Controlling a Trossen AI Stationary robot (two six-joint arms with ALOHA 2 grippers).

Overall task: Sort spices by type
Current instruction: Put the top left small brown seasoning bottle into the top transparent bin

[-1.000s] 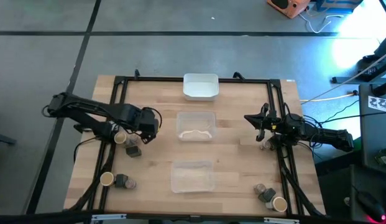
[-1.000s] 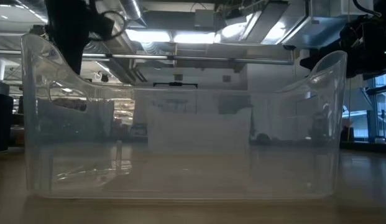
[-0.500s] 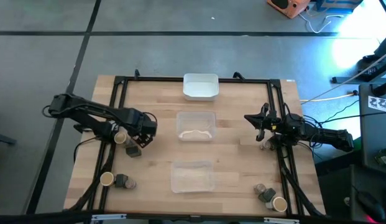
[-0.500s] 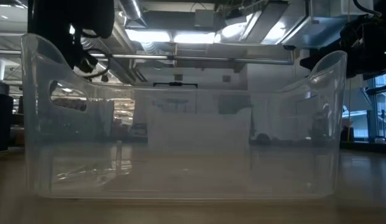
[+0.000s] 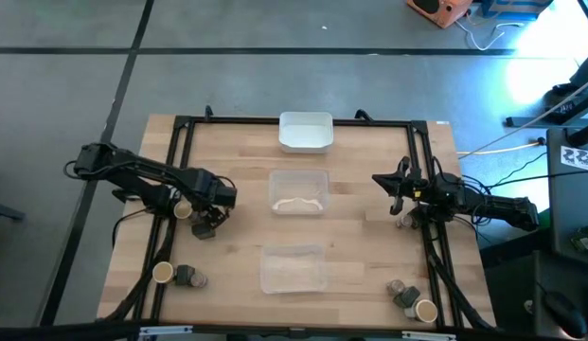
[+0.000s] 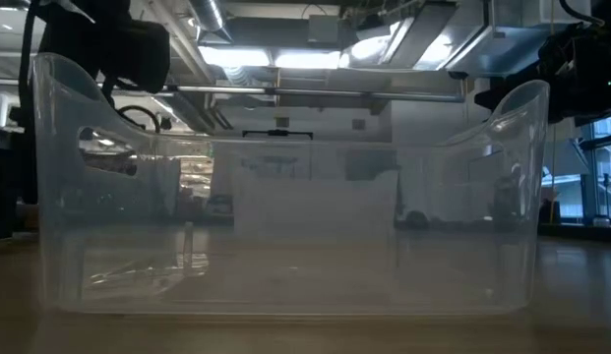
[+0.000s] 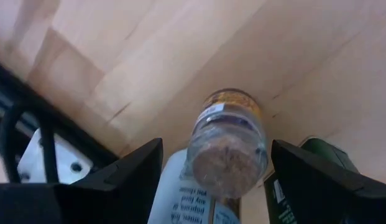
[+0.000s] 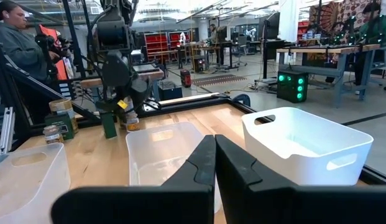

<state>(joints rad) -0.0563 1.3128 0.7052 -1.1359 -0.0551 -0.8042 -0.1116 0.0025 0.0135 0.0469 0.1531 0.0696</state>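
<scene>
A: Where is the left claw (image 5: pixel 210 210)?

B: Low over the left-hand cluster of spices, jaws apart, straddling a small round jar (image 7: pixel 228 149) without pinching it. The right claw (image 8: pixel 214 163) is pressed together, holding nothing, waiting near the desk's (image 5: pixel 360 246) right edge.

A: What sits around that jar?

B: A white-labelled container touches it on one side and a dark green-black block (image 7: pixel 317 158) stands just beside it on the other.

A: How far along is the sorting?

B: Barely started, I'd judge. The white tray (image 5: pixel 306 132) and the two clear trays (image 5: pixel 298 191) down the middle look empty of spices. Two other groups sit at the near corners (image 5: pixel 176 275), well apart from the trays.

A: And the jar itself?

B: Clear-walled, brownish grains inside, a label round it, a yellowish far end.
</scene>
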